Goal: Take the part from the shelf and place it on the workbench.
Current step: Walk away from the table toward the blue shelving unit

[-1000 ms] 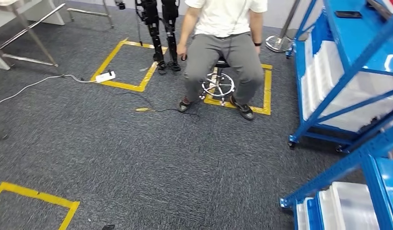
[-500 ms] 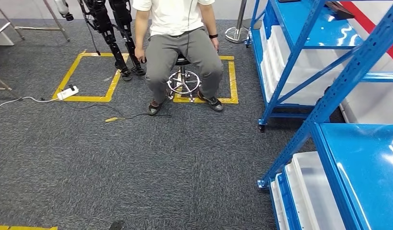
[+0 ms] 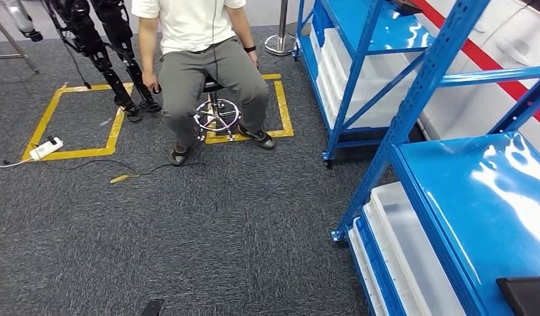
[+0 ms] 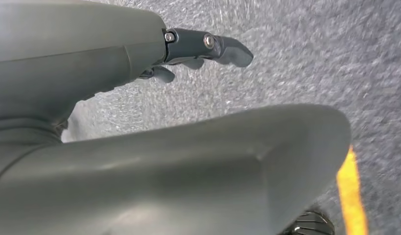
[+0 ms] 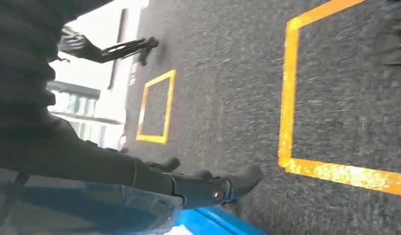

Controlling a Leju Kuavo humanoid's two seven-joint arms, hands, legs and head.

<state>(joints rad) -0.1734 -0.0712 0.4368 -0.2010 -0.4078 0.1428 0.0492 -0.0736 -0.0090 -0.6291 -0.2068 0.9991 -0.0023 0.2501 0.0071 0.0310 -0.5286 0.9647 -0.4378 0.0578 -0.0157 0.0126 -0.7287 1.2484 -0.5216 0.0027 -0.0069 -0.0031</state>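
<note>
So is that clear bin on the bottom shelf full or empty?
Empty, as far as shows: the bin is see-through with nothing inside, though the shelf above hides part.

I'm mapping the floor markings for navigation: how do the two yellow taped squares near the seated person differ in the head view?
The left yellow square has bare carpet inside, with a white power strip lying across its near corner. The right yellow square is mostly covered by the person on a stool, and lies nearer the blue shelf. Both are yellow tape outlines on grey carpet.
</note>
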